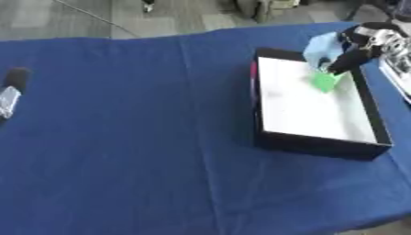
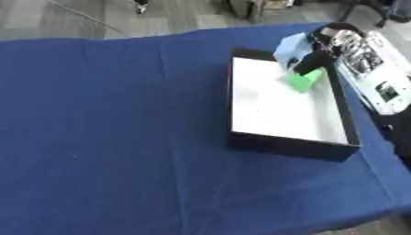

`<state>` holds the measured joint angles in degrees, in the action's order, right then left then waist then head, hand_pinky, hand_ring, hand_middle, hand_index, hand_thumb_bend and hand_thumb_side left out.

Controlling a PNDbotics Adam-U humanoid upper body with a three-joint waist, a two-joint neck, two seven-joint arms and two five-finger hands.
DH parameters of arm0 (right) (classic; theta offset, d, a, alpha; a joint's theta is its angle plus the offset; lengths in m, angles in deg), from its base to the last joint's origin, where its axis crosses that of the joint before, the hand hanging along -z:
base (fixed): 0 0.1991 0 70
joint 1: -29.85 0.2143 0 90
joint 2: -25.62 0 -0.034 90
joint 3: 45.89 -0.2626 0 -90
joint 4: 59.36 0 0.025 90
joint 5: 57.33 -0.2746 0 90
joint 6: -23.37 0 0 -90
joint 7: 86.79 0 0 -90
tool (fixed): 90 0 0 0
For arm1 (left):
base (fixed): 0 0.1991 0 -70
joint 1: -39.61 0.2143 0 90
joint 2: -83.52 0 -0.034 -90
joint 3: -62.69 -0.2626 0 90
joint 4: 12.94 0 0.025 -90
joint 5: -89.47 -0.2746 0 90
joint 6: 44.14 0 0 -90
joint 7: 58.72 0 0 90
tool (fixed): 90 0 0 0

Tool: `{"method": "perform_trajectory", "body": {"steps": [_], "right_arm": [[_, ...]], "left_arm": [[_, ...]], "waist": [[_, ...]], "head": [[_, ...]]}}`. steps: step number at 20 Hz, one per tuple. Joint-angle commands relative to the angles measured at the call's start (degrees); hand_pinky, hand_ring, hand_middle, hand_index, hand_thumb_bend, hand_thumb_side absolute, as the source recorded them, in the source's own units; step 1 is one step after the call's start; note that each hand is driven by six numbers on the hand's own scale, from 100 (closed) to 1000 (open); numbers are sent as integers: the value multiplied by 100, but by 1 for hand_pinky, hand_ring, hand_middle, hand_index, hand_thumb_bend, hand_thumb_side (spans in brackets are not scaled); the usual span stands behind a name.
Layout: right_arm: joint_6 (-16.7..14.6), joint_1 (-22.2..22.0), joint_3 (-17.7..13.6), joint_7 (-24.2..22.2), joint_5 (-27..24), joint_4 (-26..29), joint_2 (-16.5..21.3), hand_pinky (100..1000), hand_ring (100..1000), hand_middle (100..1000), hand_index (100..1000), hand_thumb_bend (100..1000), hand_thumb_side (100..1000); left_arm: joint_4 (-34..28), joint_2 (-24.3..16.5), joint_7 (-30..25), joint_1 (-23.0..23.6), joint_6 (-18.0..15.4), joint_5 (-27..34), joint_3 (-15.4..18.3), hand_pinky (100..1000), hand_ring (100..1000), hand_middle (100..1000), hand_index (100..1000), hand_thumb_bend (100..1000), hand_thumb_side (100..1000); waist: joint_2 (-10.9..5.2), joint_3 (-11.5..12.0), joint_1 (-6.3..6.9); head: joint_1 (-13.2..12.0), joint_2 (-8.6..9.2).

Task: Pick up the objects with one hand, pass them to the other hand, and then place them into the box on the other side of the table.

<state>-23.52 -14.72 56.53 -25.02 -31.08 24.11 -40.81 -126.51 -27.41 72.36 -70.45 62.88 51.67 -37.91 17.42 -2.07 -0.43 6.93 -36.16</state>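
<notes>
Right robot hand point(image 1: 353, 54) over the far right corner of the box point(image 1: 321, 146), reaching in from the upper right, dark fingers point(image 1: 341, 63) angled down and toward the left. Green object point(image 1: 325, 81) directly under those fingertips, touching or nearly touching them, inside the box near its far end against the white floor. Whether pinched or just let go: cannot tell, fingers too blurred to read as curled or straight. Pale blue object point(image 1: 324, 48) just behind and to the left of the same robot hand, at the box's far rim; held or resting, also unclear.

Key relation for the coming move: green object straight below the fingertips, slightly toward the near side, already within the box walls, so probably only a release and a lift away needed, not a further carry. Long axis of the green object not readable; roughly blocky.

Left robot hand point(image 1: 11, 92) well apart, at the far left edge of the blue surface point(image 1: 136, 137), only a dark tip and a pale part visible; finger state not discernible. Right robot hand plainly the nearer one.
</notes>
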Motion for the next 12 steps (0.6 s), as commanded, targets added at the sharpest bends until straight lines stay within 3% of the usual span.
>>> {"method": "perform_trajectory", "body": {"steps": [1, 8, 12], "right_arm": [[38, 79, -46, -564, 464, -61, 221, 800, 704, 518, 589, 421, 151], [-323, 127, 102, -1474, 1560, -210, 169, 849, 768, 646, 697, 421, 203], [-547, 163, 125, -1896, 1929, -202, 147, 895, 843, 781, 800, 410, 163]], "left_arm": [[-102, -210, 29, -34, -4, 1, 96, 781, 769, 746, 818, 586, 478], [-102, -200, 35, -49, -19, -30, 87, 782, 768, 746, 818, 585, 474], [-102, -205, 48, -54, -19, -49, 89, 783, 769, 746, 818, 587, 471]], "waist": [[-133, 6, 5], [-127, 65, 2], [-128, 86, -3]], "head": [[-30, -21], [-39, -58], [-47, -67]]}}
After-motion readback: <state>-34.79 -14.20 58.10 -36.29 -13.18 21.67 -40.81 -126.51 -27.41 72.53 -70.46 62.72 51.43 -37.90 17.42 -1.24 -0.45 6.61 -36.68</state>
